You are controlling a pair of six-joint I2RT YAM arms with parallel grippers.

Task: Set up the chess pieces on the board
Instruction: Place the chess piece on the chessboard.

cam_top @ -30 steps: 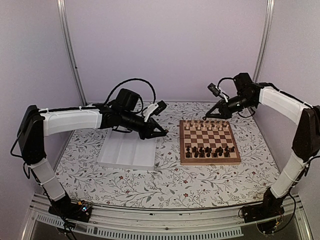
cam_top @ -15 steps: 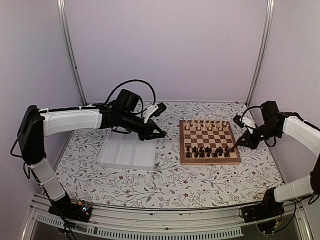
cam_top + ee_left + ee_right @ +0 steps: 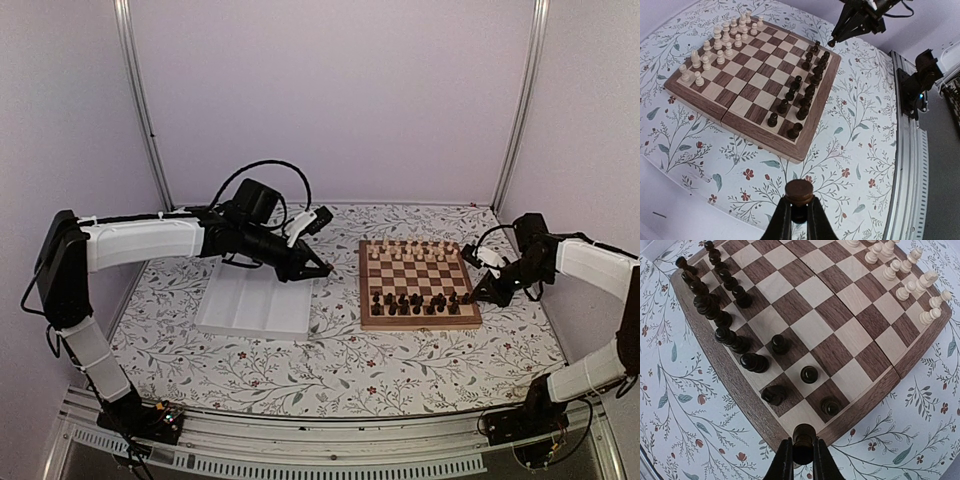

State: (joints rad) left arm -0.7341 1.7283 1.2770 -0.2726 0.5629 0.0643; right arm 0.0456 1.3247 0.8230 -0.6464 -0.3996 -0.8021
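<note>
Right wrist view: a dark piece is pinched in the nearly closed right gripper just over the near corner of the board, close to the dark rows. A placing step is judged to be in hand. The corner square looks free, so a careful lowering between neighbours is called for. A second piece is clamped in the left gripper, beside the tray and well apart from the board. Both pieces' upper halves are hidden by fingers, so their kinds cannot be told.
</note>
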